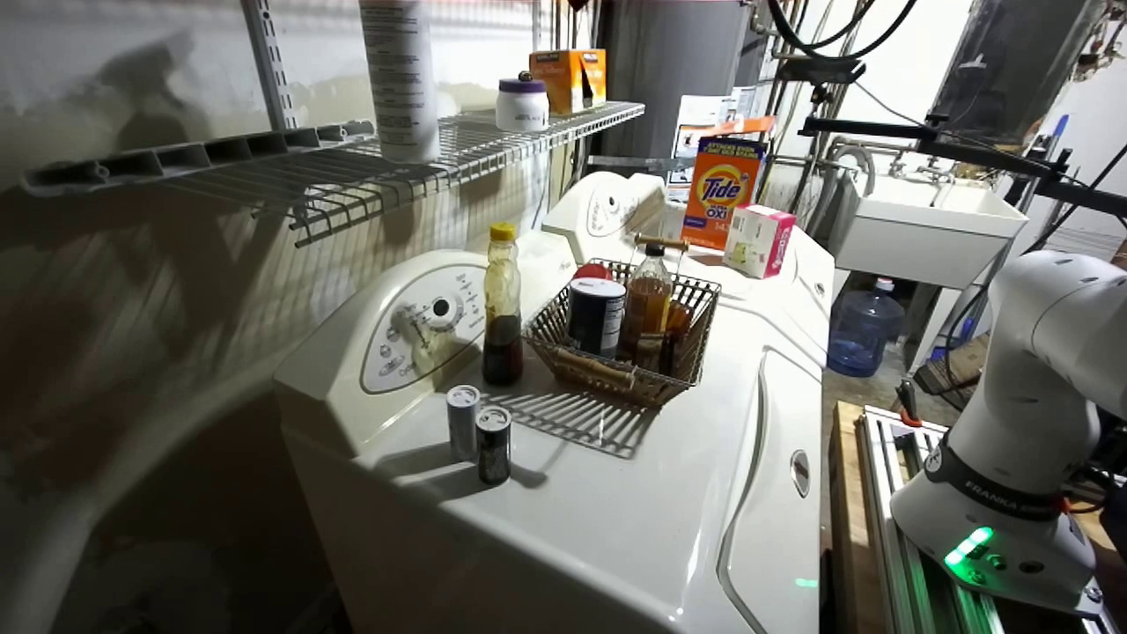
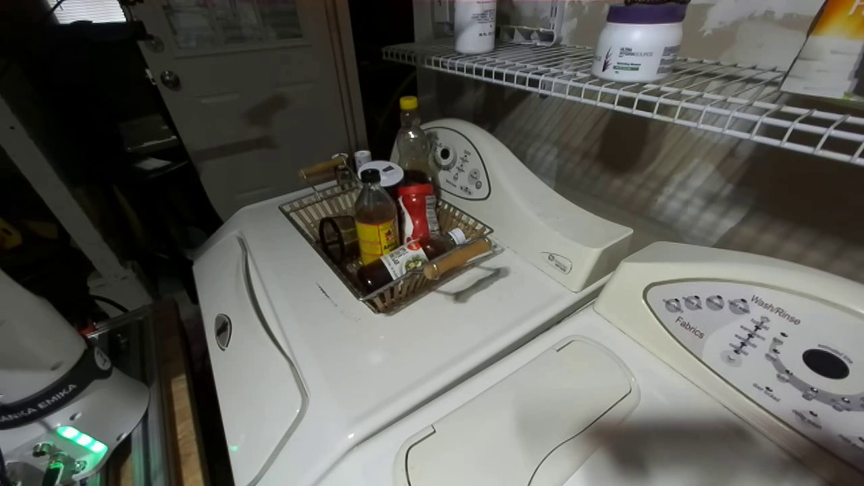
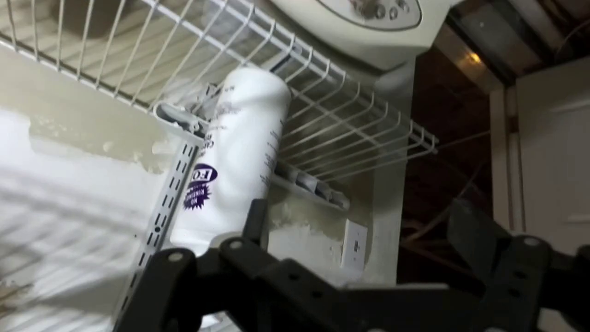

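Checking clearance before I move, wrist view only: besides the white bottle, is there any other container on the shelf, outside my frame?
Observer: Yes, a purple-lidded tub; it shows in both exterior views.
Operator: Anything past it, going away from the bottle?
Observer: An orange box stands farther along.
Operator: And on the machine whose panel is at the top of my frame?
Observer: A loaded basket stands on its top.
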Robot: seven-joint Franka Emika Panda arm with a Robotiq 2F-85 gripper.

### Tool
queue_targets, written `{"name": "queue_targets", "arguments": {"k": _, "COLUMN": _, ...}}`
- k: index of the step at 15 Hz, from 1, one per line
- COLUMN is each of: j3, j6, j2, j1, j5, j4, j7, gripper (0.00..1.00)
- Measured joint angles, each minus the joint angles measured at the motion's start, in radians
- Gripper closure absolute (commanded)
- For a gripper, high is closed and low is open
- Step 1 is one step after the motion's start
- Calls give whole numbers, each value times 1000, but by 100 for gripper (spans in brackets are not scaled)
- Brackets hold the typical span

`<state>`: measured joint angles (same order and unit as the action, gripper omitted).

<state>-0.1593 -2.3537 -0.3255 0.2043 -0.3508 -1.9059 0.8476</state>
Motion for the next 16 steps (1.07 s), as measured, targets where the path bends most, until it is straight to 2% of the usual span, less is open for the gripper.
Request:
{"name": "queue_targets", "arguments": {"k": 4, "j3": -32, "j6": -139, "j2": 52, "j1": 61, "j5": -289, "j4": 13, "j7": 173, "gripper": 0}}
{"name": "queue_targets", "arguments": {"k": 7, "j3": -82, "j6": -190, "j2": 92, "j1": 131, "j5": -520, "j4": 47, "j7": 335, "gripper": 0}}
{"name": "queue_targets", "arguments": {"k": 10, "j3": -66, "j6": -187, "j2": 135, "j1": 110, "j5": -716, "j4": 94, "j7": 494, "gripper": 0}}
{"name": "queue_targets", "arguments": {"k": 12, "j3": -53, "j6": -183, "j2": 157, "j1": 90, "j5": -760, "j4": 115, "j7": 535, "gripper": 0}}
{"name": "queue_targets", "arguments": {"k": 16, "j3": -49, "j6": -183, "j2": 168, "j1": 85, "j5": -769, "j4": 129, "j7": 540, "gripper": 0}}
